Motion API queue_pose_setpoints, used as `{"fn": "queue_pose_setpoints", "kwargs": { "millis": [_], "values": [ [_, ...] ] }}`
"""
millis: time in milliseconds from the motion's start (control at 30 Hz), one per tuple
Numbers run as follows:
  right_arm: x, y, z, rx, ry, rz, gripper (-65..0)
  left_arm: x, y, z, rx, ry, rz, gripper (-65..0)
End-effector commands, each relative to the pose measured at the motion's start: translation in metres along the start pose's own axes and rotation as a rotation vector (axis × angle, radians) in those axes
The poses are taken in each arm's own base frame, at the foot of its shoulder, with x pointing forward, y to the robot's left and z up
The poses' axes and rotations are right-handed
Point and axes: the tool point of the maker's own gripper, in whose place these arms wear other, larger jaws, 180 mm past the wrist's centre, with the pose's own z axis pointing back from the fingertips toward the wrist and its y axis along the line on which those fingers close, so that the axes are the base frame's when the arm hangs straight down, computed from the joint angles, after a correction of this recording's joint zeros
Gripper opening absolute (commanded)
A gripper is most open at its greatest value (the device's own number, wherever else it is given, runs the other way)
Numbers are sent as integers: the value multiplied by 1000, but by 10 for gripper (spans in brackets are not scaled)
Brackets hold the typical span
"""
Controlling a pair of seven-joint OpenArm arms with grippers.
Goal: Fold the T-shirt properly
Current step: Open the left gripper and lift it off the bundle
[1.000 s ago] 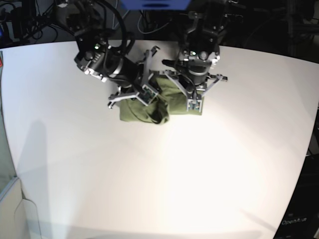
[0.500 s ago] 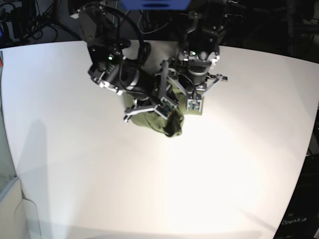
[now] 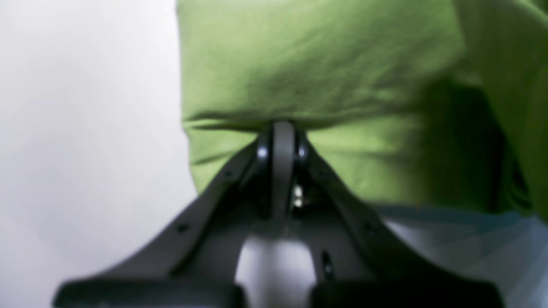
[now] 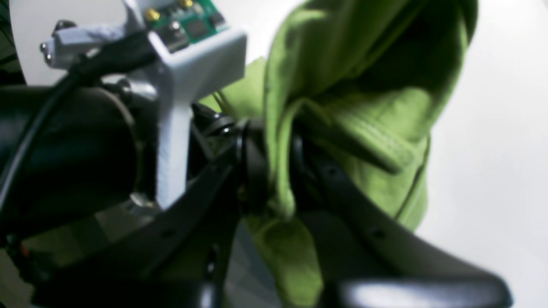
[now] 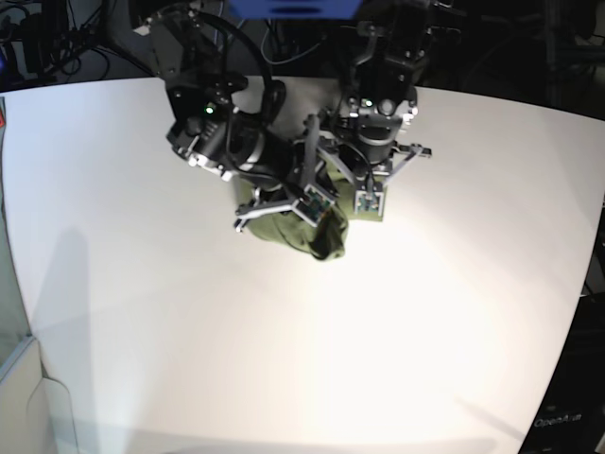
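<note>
The olive-green T-shirt (image 5: 324, 238) lies bunched on the white table (image 5: 425, 312) between my two arms. In the right wrist view my right gripper (image 4: 278, 171) is shut on a thick fold of the T-shirt (image 4: 364, 111), and that part hangs lifted off the table. My left gripper (image 3: 282, 130) is shut, its tips pinched into a crease at the edge of the flat part of the T-shirt (image 3: 325, 64). In the base view both arms stand close together over the cloth and hide most of it.
Bare white table surrounds the garment. Dark equipment and cables line the table's far edge (image 5: 284, 38). My left arm's wrist camera mount (image 4: 188, 55) sits right beside my right gripper.
My right gripper has carried its fold of the T-shirt to the base view's right, up against my left arm, then held still. The left arm has not moved.
</note>
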Motion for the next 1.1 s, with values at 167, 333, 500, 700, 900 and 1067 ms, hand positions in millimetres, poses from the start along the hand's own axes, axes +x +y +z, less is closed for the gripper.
{"fn": "queue_pose_setpoints", "kwargs": {
  "millis": [167,333,500,700,900,1067],
  "values": [
    [16,-2,2,-4,-60,-1,-646,47,1,22,-9,-148,29,-645],
    [16,-2,2,-4,-60,-1,-646,58,2,31,-12,-183,36,-645],
    [17,-3,2,-6,-60,-1,-646,56,2,31,-10,-175,37,-645],
    [17,-3,2,-6,-62,-1,-646,41,7,30,7,-142,32,-645],
    [17,-3,2,-6,-62,-1,-646,28,48,28,99,-110,77,-645],
    [17,-3,2,-6,-62,-1,-646,27,84,28,181,-111,126,-645]
  ]
}}
